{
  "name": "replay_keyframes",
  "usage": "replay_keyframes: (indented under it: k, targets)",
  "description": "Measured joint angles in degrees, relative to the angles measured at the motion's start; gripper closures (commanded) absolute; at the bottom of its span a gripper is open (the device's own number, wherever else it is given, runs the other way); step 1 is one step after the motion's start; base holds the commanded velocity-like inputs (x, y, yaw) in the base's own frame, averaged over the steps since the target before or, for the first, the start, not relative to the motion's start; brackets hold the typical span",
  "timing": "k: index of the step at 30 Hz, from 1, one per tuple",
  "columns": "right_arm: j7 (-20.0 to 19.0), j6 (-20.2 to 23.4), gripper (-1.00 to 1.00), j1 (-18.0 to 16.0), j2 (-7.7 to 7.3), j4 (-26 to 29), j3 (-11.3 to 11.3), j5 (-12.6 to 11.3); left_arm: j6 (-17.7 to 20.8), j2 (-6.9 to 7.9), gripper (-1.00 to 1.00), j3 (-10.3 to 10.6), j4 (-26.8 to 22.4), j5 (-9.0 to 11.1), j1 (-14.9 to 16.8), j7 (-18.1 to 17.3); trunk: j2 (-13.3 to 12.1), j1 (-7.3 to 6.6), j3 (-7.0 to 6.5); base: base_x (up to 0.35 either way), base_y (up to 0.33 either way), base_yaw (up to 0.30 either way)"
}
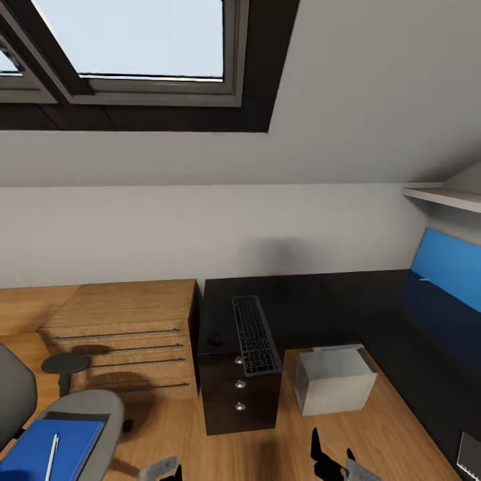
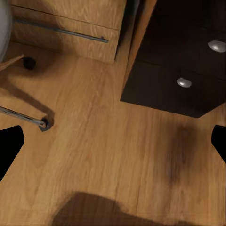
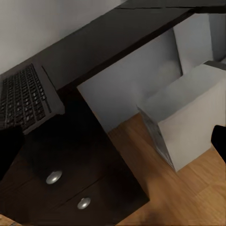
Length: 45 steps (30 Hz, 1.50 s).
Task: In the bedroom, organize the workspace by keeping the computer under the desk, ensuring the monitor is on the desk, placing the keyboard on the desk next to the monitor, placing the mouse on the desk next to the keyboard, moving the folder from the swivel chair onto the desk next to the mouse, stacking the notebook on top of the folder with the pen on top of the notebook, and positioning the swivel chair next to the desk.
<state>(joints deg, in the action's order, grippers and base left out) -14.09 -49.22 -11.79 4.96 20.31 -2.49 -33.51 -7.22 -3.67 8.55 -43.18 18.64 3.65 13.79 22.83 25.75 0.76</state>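
The black L-shaped desk [image 1: 300, 307] carries a dark keyboard [image 1: 254, 334] [image 3: 23, 99] and, left of it, a small black mouse [image 1: 215, 339]. At the right, behind the desk, stands a blue panel. A grey computer box [image 1: 337, 382] [image 3: 188, 117] sits on the floor under the desk. On the swivel chair [image 1: 93, 407] at lower left lies a blue cover [image 1: 47, 451] with a white pen [image 1: 52, 456] on it; a darker sheet peeks out behind. My left gripper [image 1: 160, 469] [image 2: 113, 141] hangs open over the floor. My right gripper [image 1: 337, 461] [image 3: 113, 146] is open, facing the drawers.
A wooden chest of drawers [image 1: 127, 334] stands left of the desk. The desk's black drawer unit [image 1: 239, 394] [image 2: 183, 70] has round knobs. Chair legs and a caster [image 2: 45, 124] lie on the wooden floor [image 2: 103, 155]. A sloped ceiling with a skylight [image 1: 133, 40] is overhead.
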Motion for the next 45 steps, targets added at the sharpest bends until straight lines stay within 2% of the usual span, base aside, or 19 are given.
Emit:
replay_keyframes:
  k: [1,3,4,6,7,8,10,13,16,17,19,20,23,28,40,45]
  targets:
    - [1.5,0.4,-1.00,0.0,-0.03,3.0,0.1,0.8,0.5,0.00,-1.00,1.7,-1.6,0.0,0.0,0.1,0.0,0.00,-0.01,0.000,0.000,0.000]
    - [4.0,1.3,-1.00,0.0,-0.08,6.8,0.1,1.7,1.3,0.01,-1.00,3.2,-3.8,0.1,0.0,0.4,0.0,0.00,0.00,0.000,0.000,0.000]
    - [7.3,3.1,-1.00,-0.1,-0.22,10.9,0.2,3.1,2.5,0.01,-1.00,4.4,-6.4,0.1,0.0,1.0,0.0,0.00,-0.01,0.000,0.000,0.000]
    - [11.0,6.2,-1.00,0.0,-0.36,15.6,0.1,4.7,4.4,0.02,-1.00,5.2,-9.6,0.1,0.0,2.0,0.0,0.00,0.00,0.000,0.000,0.000]
    - [18.2,16.2,-1.00,0.0,-0.75,23.2,-0.2,8.9,9.6,0.02,-1.00,6.8,-16.3,0.4,0.0,5.4,0.0,0.01,0.00,0.000,0.000,0.000]
    - [21.9,23.3,-1.00,0.0,-1.02,30.1,-0.3,11.7,13.1,0.03,-1.00,7.6,-20.5,0.5,0.0,7.4,0.0,-0.01,-0.02,0.000,0.000,0.000]
    - [25.2,31.0,-1.00,0.0,-1.29,35.1,-0.5,13.2,16.5,0.04,-1.00,8.2,-24.1,0.6,0.0,9.2,0.0,0.00,0.00,0.000,0.000,0.000]
    - [29.4,43.3,-1.00,0.0,-1.74,42.0,-0.7,14.6,20.6,0.04,-1.00,8.8,-29.2,0.7,0.0,10.8,0.0,0.00,0.00,0.000,0.000,0.000]
    - [32.7,54.7,-1.00,-0.1,-2.46,48.6,-1.1,15.0,23.6,0.04,-1.00,9.1,-33.9,1.2,0.0,11.6,0.0,-0.01,0.00,0.000,0.000,0.000]
    - [34.3,61.5,-1.00,-0.1,-3.06,52.4,-1.6,15.2,25.0,0.04,-1.00,9.3,-36.5,1.9,-0.1,11.9,0.0,-0.01,-0.01,0.000,0.000,0.000]
    - [35.6,68.5,-1.00,-0.2,-3.83,56.6,-2.8,15.3,26.7,0.05,-1.00,9.6,-39.3,3.3,0.0,12.2,0.0,-0.01,0.00,0.000,0.000,0.000]
    - [36.4,72.6,-1.00,-0.2,-4.12,59.7,-4.8,14.8,28.1,0.19,-1.00,10.0,-40.7,5.3,0.0,12.4,0.0,-0.01,0.00,0.000,0.000,0.000]
    - [36.7,74.0,-1.00,-0.2,-3.96,60.7,-5.7,14.3,28.5,0.33,-1.00,10.2,-40.6,6.1,0.0,12.6,0.0,0.00,0.00,0.000,0.000,0.000]
    - [36.8,75.0,-1.00,-0.2,-3.69,59.0,-6.5,14.2,28.6,0.78,-1.00,10.3,-38.8,6.7,0.0,12.8,0.0,0.00,0.01,0.000,-0.001,0.000]
    - [36.8,72.1,-1.00,-0.2,-3.91,58.1,-6.9,14.1,28.5,0.93,-1.00,10.4,-37.0,6.8,0.0,12.9,0.0,0.00,0.00,0.000,-0.229,-0.138]
    - [36.8,71.8,-1.00,-0.2,-3.97,58.0,-6.9,14.1,28.5,0.88,-1.00,12.2,-36.6,6.8,0.0,12.9,0.0,0.00,0.00,0.000,-0.343,-0.262]
